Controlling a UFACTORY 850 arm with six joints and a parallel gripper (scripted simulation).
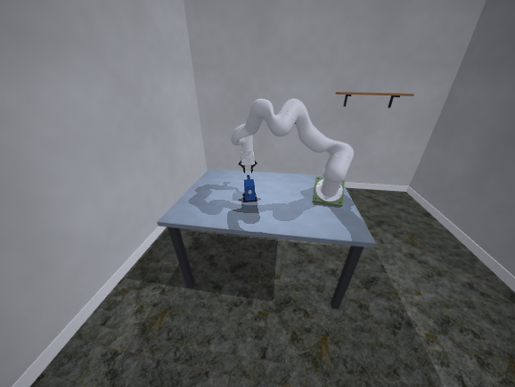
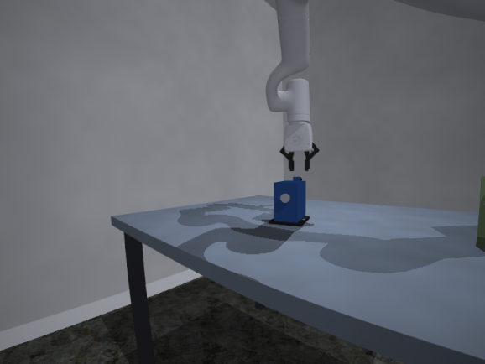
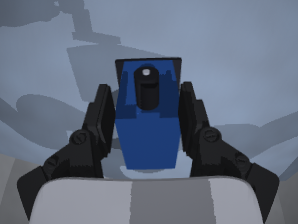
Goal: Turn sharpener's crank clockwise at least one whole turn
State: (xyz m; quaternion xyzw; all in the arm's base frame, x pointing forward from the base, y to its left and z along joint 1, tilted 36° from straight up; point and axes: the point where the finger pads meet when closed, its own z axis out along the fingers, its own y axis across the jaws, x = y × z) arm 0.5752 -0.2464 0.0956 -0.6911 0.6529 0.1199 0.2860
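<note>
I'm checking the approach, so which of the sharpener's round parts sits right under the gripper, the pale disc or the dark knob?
The dark knob. It sits atop the blue sharpener, directly beneath the open gripper; the pale disc is on a side face.

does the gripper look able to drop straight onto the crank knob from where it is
Probably yes. The gripper hangs open directly above the sharpener, apart from it, and the wrist view shows the dark knob centred between the two fingers with nothing in between.

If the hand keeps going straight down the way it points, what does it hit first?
Probably the dark crank knob on the blue sharpener. The open hand hangs just above it, fingers either side, though exact depth alignment is unclear.
</note>
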